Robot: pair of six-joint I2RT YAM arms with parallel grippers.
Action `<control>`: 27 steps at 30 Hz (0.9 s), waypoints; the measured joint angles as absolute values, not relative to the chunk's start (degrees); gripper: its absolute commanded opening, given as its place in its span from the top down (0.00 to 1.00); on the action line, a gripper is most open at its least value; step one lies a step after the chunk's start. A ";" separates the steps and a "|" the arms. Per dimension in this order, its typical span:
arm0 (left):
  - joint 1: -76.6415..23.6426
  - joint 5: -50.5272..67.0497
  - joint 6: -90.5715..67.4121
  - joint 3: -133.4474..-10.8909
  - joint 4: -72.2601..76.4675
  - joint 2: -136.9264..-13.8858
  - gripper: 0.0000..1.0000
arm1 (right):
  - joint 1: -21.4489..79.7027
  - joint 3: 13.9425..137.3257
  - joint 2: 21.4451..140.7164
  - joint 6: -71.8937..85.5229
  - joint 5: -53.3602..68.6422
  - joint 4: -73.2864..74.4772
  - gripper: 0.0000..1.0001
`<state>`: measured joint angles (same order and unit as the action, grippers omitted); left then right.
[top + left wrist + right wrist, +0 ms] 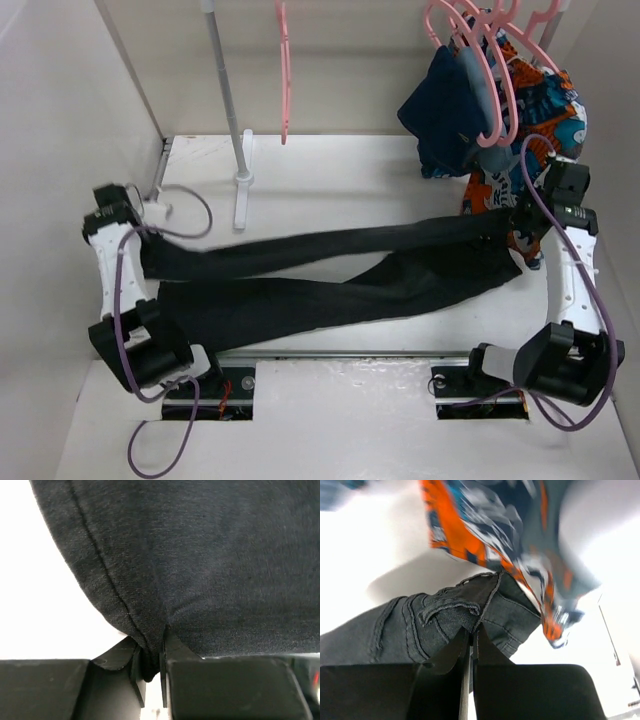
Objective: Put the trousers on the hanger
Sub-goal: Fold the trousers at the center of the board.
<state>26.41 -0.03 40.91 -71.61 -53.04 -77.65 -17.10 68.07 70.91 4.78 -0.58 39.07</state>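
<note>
Left hand (150, 655) pinching trousers (200, 555), right hand (471, 639) likewise

Top view: hanger (285, 75) hook cut off at top edge. Left wrist view: trousers (200, 555) run past top and right edges; pinched fold hidden inside left end effector (151, 655). Right wrist view: patterned cloth (520, 525) blurred.

Our left arm (110, 275) reaches from the near edge up along the tabletop's left edge, and our left gripper (151, 652) is pinched tight on a fold of the trousers (200, 555). Our right arm (572, 285) stretches up along the right edge; our right gripper (471, 632) is clamped on the trousers' waistband.
</note>
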 measured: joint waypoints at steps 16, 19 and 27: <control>27.16 -2.26 43.57 -44.64 -50.24 -86.48 0.00 | -19.92 62.33 74.02 8.58 -1.21 36.84 0.00; 27.07 -3.05 41.74 -44.56 -48.27 -88.36 0.13 | -19.92 57.74 73.30 9.85 -1.43 36.38 0.00; 27.11 -3.11 39.33 -46.22 -48.60 -90.63 1.00 | -19.92 50.41 75.68 13.21 0.27 34.11 0.06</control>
